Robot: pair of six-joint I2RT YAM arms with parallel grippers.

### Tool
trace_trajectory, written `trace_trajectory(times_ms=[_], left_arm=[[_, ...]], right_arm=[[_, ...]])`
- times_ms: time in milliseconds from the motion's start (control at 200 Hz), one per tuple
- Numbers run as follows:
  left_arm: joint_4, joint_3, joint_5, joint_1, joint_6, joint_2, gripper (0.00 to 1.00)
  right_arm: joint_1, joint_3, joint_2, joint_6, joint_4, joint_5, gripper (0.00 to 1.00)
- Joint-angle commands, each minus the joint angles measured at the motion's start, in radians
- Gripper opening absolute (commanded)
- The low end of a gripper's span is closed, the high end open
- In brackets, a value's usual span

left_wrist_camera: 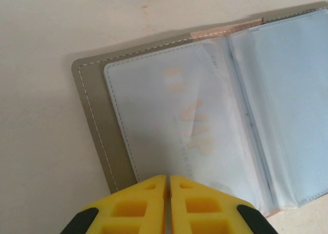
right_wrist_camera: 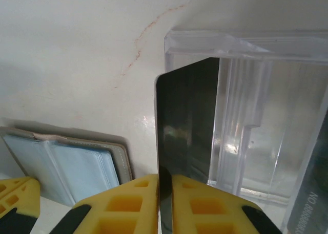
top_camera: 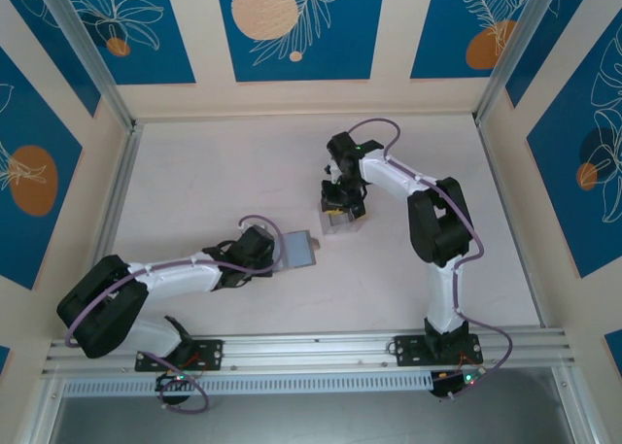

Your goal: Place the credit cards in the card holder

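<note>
- The card holder (top_camera: 297,249) lies open on the desk (top_camera: 214,182) near its middle, just in front of the left arm's tip.
- In the left wrist view the card holder (left_wrist_camera: 205,116) shows a grey stitched cover with pale clear sleeves on top. Faint embossed lettering shows through one sleeve.
- The left gripper (left_wrist_camera: 168,185) has its yellow jaws drawn together with only a hairline between them, their tips over the near edge of the holder. I cannot tell whether they pinch anything.
- The right gripper (right_wrist_camera: 165,185) is closing its jaws on a black credit card (right_wrist_camera: 187,121), which stands on edge between the yellow pads and sticks out well past them.
- From above, the right gripper (top_camera: 340,203) sits over a clear plastic box (top_camera: 342,222), which stands just to the right of the holder and apart from it.
- In the right wrist view the black card is in front of the left wall of the clear plastic box (right_wrist_camera: 256,131).
- A second dark card (right_wrist_camera: 310,208) with printed digits shows at the box's lower right corner.
- The holder (right_wrist_camera: 77,172) lies lower left in that view.
</note>
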Motion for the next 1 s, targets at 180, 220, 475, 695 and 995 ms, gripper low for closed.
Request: trace_trajectory(times_ms=[180, 220, 475, 695, 995], left_arm=[[-0.091, -0.038, 0.012, 0.010, -0.004, 0.013, 0.09], [-0.089, -0.038, 0.012, 0.010, -0.006, 0.014, 0.09], [-0.091, -0.038, 0.012, 0.010, -0.006, 0.012, 0.09], [-0.094, -0.036, 0.011, 0.010, -0.008, 0.013, 0.09], [-0.147, 0.009, 0.014, 0.012, 0.005, -0.040, 0.09]], right_arm=[[-0.006, -0.018, -0.061, -0.022, -0.005, -0.080, 0.06], [-0.006, -0.019, -0.064, -0.026, -0.011, -0.079, 0.05], [-0.009, -0.015, -0.063, -0.033, -0.035, -0.023, 0.00], [-0.010, -0.020, -0.063, -0.030, -0.050, 0.018, 0.00], [-0.028, -0.036, -0.074, -0.044, -0.055, -0.025, 0.00]])
